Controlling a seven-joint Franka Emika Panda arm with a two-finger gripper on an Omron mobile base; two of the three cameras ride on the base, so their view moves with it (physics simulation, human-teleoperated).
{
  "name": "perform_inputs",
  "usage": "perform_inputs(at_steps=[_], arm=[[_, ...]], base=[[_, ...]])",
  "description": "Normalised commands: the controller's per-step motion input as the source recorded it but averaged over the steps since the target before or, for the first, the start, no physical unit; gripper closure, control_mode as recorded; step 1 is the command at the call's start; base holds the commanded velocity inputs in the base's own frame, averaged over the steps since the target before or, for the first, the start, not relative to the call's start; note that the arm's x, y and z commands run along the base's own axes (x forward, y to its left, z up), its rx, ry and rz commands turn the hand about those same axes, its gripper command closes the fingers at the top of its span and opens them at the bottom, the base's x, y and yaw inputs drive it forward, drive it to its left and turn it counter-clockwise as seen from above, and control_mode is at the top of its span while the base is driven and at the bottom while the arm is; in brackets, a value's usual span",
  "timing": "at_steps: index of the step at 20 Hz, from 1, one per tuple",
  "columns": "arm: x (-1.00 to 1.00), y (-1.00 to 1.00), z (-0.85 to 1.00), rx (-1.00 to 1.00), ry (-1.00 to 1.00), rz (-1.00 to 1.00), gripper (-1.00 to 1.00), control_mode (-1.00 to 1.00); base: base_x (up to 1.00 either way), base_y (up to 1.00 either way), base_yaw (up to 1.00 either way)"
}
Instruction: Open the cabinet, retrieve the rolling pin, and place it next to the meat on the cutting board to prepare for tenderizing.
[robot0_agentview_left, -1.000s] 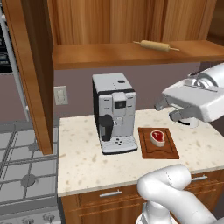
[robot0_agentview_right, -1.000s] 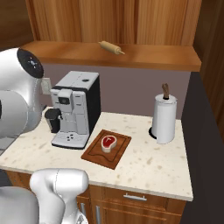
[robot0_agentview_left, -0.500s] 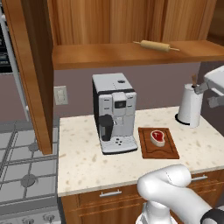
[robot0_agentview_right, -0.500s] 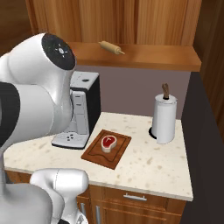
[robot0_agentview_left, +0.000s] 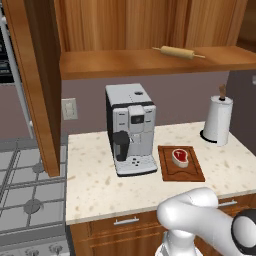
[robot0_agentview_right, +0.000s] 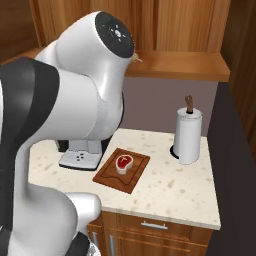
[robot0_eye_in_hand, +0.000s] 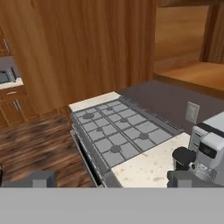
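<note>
Looking from the base, you see the rolling pin (robot0_agentview_left: 177, 52) on the cabinet (robot0_agentview_left: 150, 60) shelf; gripper (robot0_eye_in_hand: 113, 181) aperture cannot be determined, aimed toward the stove (robot0_eye_in_hand: 118, 135).

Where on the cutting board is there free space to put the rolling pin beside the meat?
The cutting board is bare in front of the meat, toward the counter edge, and narrowly at the meat's sides. Its coffee machine side is crowded. The counter toward the paper towel roll is bare.

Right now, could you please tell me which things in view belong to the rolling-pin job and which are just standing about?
For the job:
open cabinet
rolling pin on its shelf
meat
cutting board

Just standing about:
coffee machine
paper towel roll
stove
wall outlet
</note>
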Motion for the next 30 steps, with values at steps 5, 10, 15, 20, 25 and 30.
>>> perform_inputs(at_steps=[5, 10, 15, 20, 25, 30], arm=[[0.35, -0.55, 0.10, -0.02, -0.09, -0.14, -1.00, -1.00], [0.38, -0.36, 0.05, 0.00, -0.10, -0.13, -1.00, -1.00], [0.31, -0.18, 0.00, -0.01, -0.13, -0.16, -1.00, -1.00], [0.23, -0.03, -0.01, -0.04, -0.17, -0.18, -1.00, -1.00], [0.24, 0.00, 0.00, -0.04, -0.19, -0.17, -1.00, -1.00], [0.31, -0.02, 0.00, 0.00, -0.04, -0.09, -1.00, -1.00]], base=[[0.00, 0.00, 0.00], [0.00, 0.00, 0.00], [0.00, 0.00, 0.00], [0.00, 0.00, 0.00], [0.00, 0.00, 0.00], [0.00, 0.00, 0.00]])
